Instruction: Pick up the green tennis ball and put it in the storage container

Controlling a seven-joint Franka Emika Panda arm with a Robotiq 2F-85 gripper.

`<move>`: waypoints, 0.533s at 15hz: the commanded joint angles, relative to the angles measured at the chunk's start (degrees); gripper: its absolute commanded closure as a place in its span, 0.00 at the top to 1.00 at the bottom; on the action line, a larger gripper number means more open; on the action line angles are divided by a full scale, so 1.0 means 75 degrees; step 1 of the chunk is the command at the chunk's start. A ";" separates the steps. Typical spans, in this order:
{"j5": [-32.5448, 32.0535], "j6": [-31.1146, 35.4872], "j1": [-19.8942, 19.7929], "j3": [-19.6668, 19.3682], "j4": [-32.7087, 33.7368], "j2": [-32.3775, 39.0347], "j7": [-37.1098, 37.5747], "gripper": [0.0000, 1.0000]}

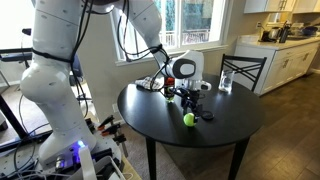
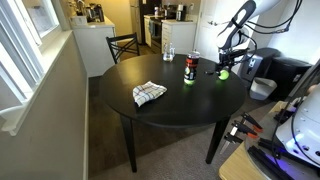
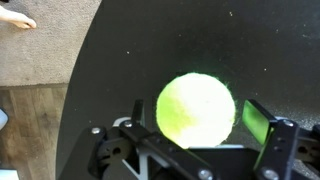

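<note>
The gripper [image 3: 196, 122] points down with its jaws spread apart and holds nothing. In the wrist view the green tennis ball [image 3: 196, 110] sits between the two fingers [image 3: 262, 128], filling most of the gap. That view shows that the pads do not touch it. In an exterior view the gripper [image 1: 189, 100] hangs just above the ball [image 1: 188, 118], which rests on a round black table [image 1: 160, 128] near the edge.

In an exterior view the storage container [image 2: 190, 68], a slim dark tube with a red band at its rim, stands upright on the table [image 2: 175, 118]. It is near the ball [image 2: 224, 73] and the gripper [image 2: 225, 62] but apart from both.

A checked cloth [image 2: 149, 93] lies crumpled towards the middle of the table, well apart from the ball. A clear drinking glass [image 2: 167, 52] stands near the far edge, close to a dark wooden chair [image 2: 122, 45].
</note>
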 commanded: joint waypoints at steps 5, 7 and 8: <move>-0.0112 0.0071 0.0029 -0.0054 -0.0106 0.0011 0.0048 1.00; -0.0059 0.0020 -0.0014 -0.0015 -0.0088 0.0020 -0.0052 0.74; -0.0042 0.0002 -0.0020 -0.0008 -0.0078 0.0031 -0.0056 0.67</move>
